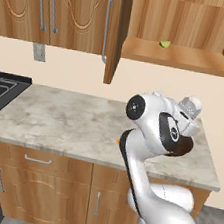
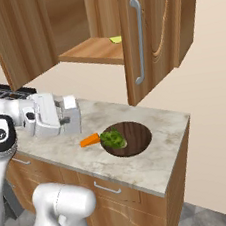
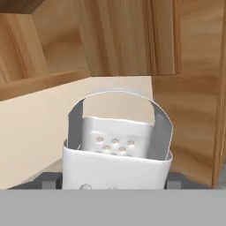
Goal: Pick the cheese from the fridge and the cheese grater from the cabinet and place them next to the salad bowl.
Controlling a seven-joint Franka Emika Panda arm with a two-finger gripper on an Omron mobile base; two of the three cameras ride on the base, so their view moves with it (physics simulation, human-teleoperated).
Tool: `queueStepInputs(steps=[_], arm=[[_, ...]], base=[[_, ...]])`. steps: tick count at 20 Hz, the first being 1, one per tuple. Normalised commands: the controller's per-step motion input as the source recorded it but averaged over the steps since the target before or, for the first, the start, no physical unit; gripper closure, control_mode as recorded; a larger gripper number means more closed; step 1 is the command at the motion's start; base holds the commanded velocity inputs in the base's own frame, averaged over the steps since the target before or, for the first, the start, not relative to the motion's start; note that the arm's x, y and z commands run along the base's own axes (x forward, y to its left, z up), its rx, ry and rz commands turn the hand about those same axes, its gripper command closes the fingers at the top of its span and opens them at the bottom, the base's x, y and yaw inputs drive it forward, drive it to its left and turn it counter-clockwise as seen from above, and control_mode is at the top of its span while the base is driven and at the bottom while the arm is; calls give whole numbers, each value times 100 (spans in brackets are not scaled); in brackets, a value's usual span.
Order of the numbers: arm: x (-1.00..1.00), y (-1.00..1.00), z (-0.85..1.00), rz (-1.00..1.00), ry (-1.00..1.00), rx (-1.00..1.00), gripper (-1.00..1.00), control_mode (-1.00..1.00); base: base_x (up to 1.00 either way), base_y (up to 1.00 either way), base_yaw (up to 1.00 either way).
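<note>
- The cheese grater [image 3: 117, 152] is clasped between the gripper [image 2: 70, 115] fingers, above the marble counter [image 2: 157, 164].
- The cheese [image 2: 90, 139] is seen touching the salad bowl [image 2: 135, 134].
- The cabinet [image 2: 96, 49] is open.

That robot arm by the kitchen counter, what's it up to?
The white arm's gripper is holding a cheese grater above the marble counter, below an open wooden cabinet. On the counter, an orange cheese wedge already lies right beside the salad bowl. A small green item sits on the cabinet shelf. It looks as if the grater is going down next to the bowl, but it is not set down yet.
</note>
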Motion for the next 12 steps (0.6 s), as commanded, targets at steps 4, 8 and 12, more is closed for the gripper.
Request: queueStepInputs(steps=[4, 8, 12], arm=[[-19, 43, -84, -32, -16, 12, 100, -100], [0, 25, -71, -18, 1, -6, 100, -100], [28, 26, -43, -3, 18, -17, 100, -100]], base=[[0, 0, 0], [0, 0, 0], [0, 0, 0]])
